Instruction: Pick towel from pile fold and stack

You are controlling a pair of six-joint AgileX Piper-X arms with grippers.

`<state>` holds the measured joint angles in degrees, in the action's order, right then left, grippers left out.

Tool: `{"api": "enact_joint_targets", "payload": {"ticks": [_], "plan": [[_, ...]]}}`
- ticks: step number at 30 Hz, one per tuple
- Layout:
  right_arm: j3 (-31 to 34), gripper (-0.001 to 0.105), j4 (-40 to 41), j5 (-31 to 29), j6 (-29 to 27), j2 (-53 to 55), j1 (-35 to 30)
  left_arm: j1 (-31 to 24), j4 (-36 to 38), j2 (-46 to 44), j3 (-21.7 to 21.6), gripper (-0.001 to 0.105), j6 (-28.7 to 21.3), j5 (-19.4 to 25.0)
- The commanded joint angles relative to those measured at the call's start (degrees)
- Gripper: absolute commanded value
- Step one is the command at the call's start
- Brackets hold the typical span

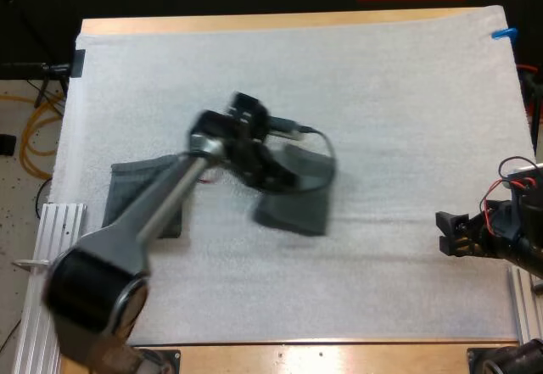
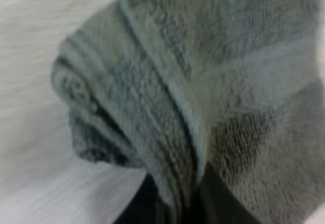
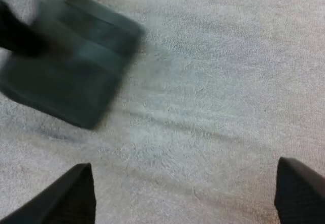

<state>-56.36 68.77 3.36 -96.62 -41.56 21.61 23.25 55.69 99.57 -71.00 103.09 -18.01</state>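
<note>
A dark grey-green towel (image 1: 299,198), folded, hangs low over the middle of the white mat (image 1: 407,120). My left gripper (image 1: 268,174) is shut on its upper edge. Up close, the towel (image 2: 203,82) shows thick layered folds pinched between the black fingers (image 2: 134,206). A second folded towel (image 1: 134,189) lies flat at the mat's left, partly hidden under my left arm. My right gripper (image 1: 450,231) rests near the mat's right edge, open, its fingers (image 3: 71,196) wide apart over bare mat. From there the held towel (image 3: 71,79) is seen ahead, with my left gripper beside it.
The wooden table edge (image 1: 339,355) runs along the front of the mat. A metal rail (image 1: 51,230) sits at the table's left side. Bare mat stretches between the held towel and my right gripper.
</note>
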Motion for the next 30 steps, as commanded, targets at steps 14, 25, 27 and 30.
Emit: {"api": "enact_joint_targets", "payload": {"ticks": [14,25,27,30], "plan": [[-0.13,0.07,-2.06,-0.14,0.03,0.34,0.07,-24.45,14.92,-12.29,-0.84,0.0,-14.49,10.59],[-0.13,0.07,-2.15,-0.14,0.03,0.34,0.07,-33.52,17.45,-12.29,-0.84,0.0,-15.53,18.71],[-0.13,0.07,-2.15,-0.14,0.03,0.34,0.07,-34.83,17.1,-12.29,-0.81,0.0,-15.53,18.69],[-0.13,0.07,-2.15,-0.14,0.03,0.34,0.07,-36.51,15.95,-12.13,-0.27,0.0,-15.53,18.69]]}}
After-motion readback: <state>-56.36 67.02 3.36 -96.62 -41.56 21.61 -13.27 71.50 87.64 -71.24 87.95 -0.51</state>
